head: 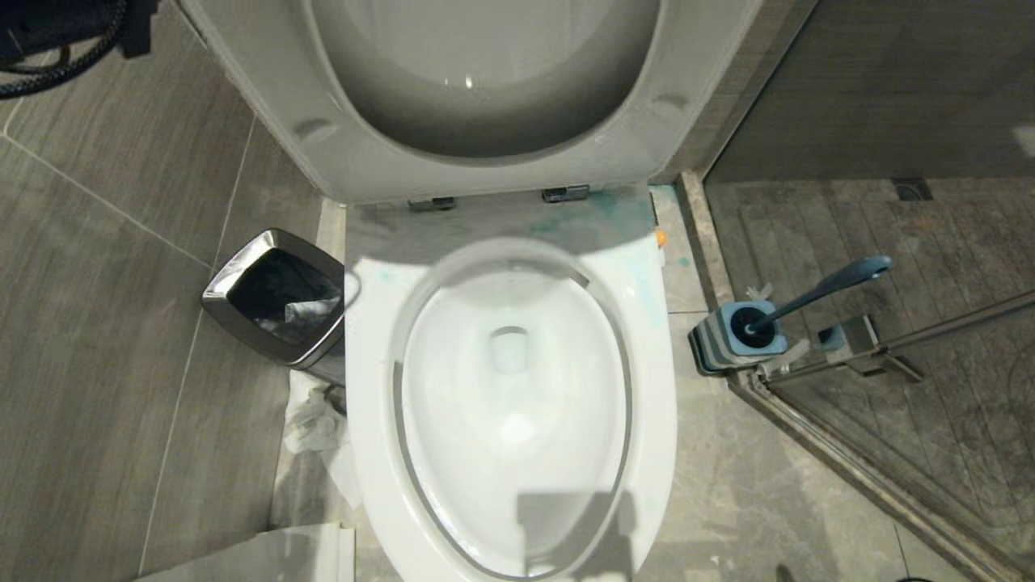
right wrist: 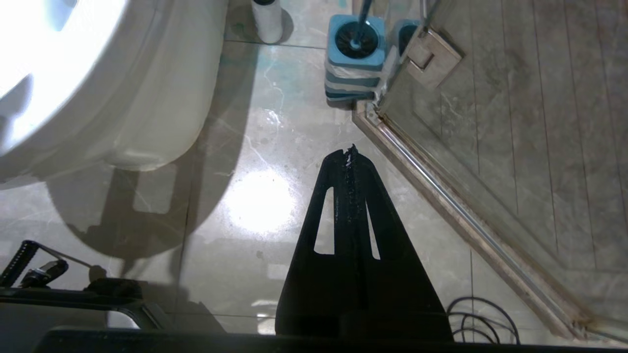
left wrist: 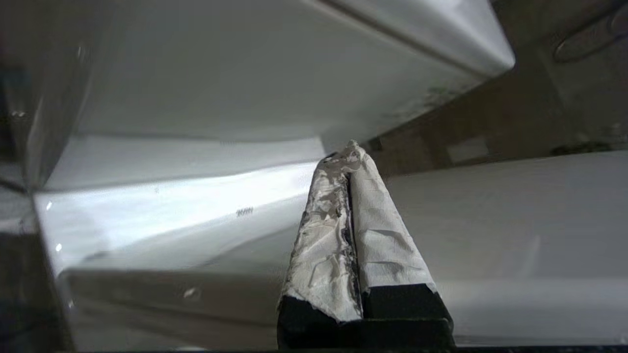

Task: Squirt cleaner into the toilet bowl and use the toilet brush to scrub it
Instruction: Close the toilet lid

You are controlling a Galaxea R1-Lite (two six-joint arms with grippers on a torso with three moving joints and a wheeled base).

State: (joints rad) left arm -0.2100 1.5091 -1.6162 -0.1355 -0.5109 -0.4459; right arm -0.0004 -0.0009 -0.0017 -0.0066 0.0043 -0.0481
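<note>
I'm looking down into the toilet bowl [head: 517, 420], lid up and ready, with pale blue smears on the porcelain by the hinges; a white bottle is standing on the floor beside the toilet. My left claw [left wrist: 349, 149], pressed together and empty, is moving beside white porcelain; my right claw [right wrist: 349, 153], also pressed together, is hanging over glossy floor tile [right wrist: 255, 147]. The toilet brush [head: 817, 295] is standing in its holder [head: 740, 339] against the shower's glass door [head: 930, 388], so I'm judging a careful reach from the bowl side best.

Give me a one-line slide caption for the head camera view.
Open toilet bowl with raised seat, toilet brush in its holder at right, chrome waste bin at left.
</note>
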